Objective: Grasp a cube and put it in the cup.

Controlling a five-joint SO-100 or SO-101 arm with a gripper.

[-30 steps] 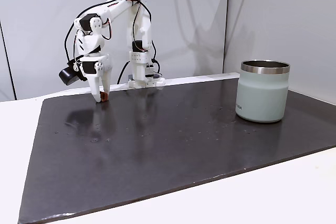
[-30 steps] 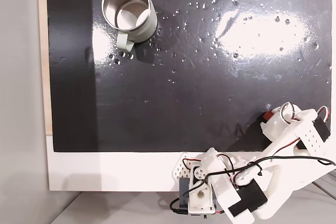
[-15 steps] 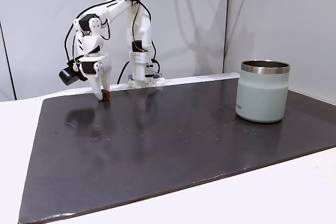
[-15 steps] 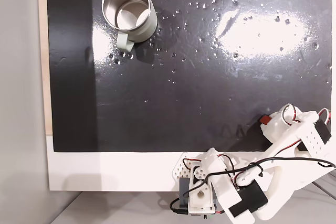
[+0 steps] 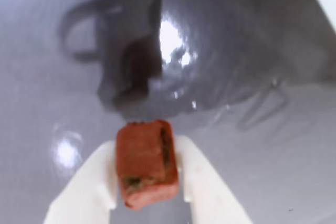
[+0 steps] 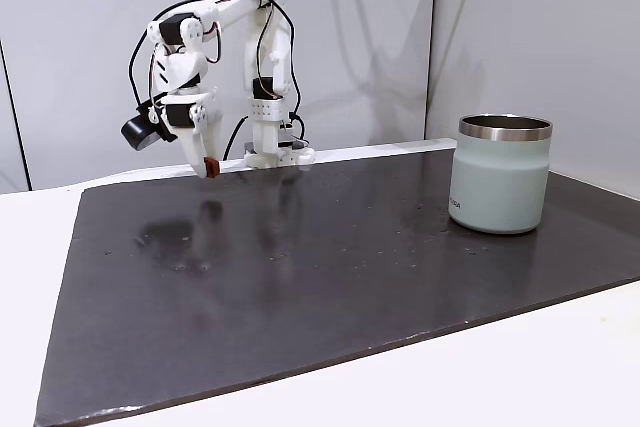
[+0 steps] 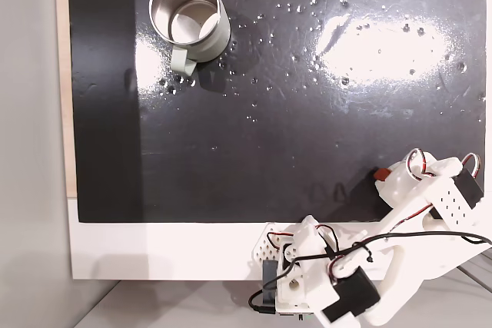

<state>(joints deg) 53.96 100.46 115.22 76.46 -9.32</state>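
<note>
Already we are gripping the cube (image 5: 146,162) between the fingers of the gripper (image 6: 209,169), clear above the dark mat (image 6: 330,277). Carrying it across to the cup (image 6: 501,179), standing well apart, and dropping it in are remaining, we are judging.

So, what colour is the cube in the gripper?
Reddish-brown; the cube shows best in the wrist view, between the white fingers.

The only writing in sight is a short line of small dark lettering low on the side of the cup (image 6: 500,185), which stands well apart from the gripper (image 6: 209,167), far to its right in a fixed view. The letters are too small and blurred to read. Nothing else carries a readable text, number, brand or sign.
</note>
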